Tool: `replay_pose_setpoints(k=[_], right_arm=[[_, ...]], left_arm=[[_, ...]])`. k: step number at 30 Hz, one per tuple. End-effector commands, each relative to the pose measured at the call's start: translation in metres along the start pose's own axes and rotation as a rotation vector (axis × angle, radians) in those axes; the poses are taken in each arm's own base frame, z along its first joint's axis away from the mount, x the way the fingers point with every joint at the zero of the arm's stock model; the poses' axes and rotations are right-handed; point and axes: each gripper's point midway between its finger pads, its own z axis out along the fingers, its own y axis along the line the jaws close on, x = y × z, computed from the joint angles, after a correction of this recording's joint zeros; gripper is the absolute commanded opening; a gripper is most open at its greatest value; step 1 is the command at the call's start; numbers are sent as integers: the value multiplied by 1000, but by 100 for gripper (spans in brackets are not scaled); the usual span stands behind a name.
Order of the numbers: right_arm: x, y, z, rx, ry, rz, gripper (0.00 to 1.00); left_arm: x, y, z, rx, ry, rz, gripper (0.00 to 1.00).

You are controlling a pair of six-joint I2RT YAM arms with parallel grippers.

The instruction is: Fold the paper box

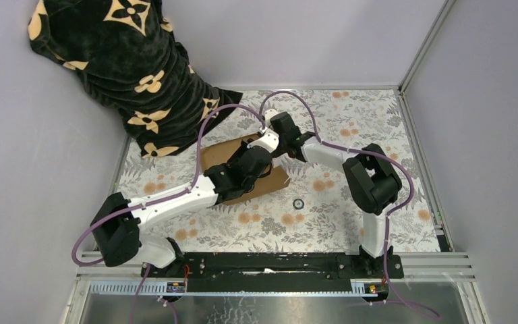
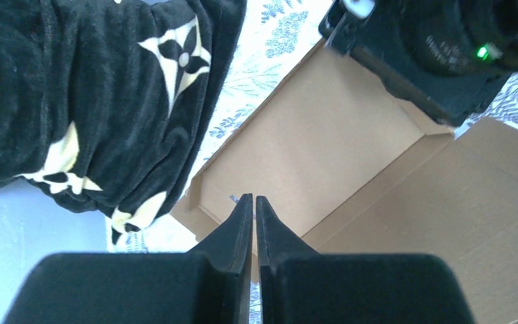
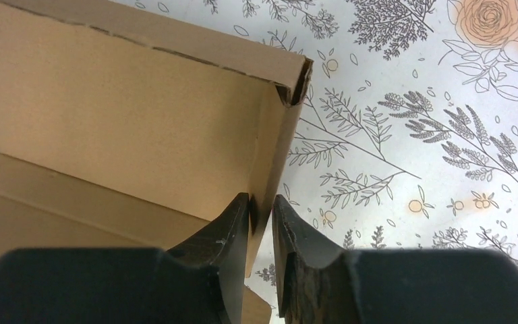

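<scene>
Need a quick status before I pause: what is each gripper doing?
Left gripper: closed, nothing visibly held.
Right gripper: closed on the box, pinching its side wall.

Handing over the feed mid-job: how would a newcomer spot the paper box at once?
In the top view, find the floral tablecloth. Left of its middle, beside the black flower-patterned blanket, lies the paper box: the only plain brown cardboard there, with raised side walls.

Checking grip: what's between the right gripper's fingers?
A raised side wall of the paper box, its edge between the right gripper tips. Right wrist view.
</scene>
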Motion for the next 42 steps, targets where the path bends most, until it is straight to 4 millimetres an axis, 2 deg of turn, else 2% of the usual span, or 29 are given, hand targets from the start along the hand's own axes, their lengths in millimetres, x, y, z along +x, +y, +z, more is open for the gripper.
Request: replay_pose_setpoints(k=[1, 8, 11, 16, 24, 28, 32, 36, 42], right_arm=[[-10, -17, -13, 185, 19, -84, 26], [-9, -41, -7, 390, 31, -127, 26], [-6, -41, -5, 424, 35, -174, 26], [0, -45, -14, 485, 17, -245, 26], [-5, -56, -29, 571, -22, -290, 27], [-10, -56, -45, 585, -72, -293, 27], [-12, -53, -66, 565, -153, -281, 27], [-15, -43, -88, 515, -239, -284, 28], [-21, -29, -122, 466, -348, -302, 28]], left_arm=[[-9, -5, 5, -8, -21, -151, 9], [2, -21, 17, -22, -1, -219, 6], [7, -20, 16, -28, -16, -246, 6], [17, -13, 16, -74, -32, -279, 6], [18, -11, 23, -112, -44, -320, 7], [17, -6, 28, -140, -59, -367, 7], [14, 5, 24, -181, -79, -412, 7], [12, 17, 20, -205, -97, -466, 7], [18, 25, 21, -243, -79, -490, 7]])
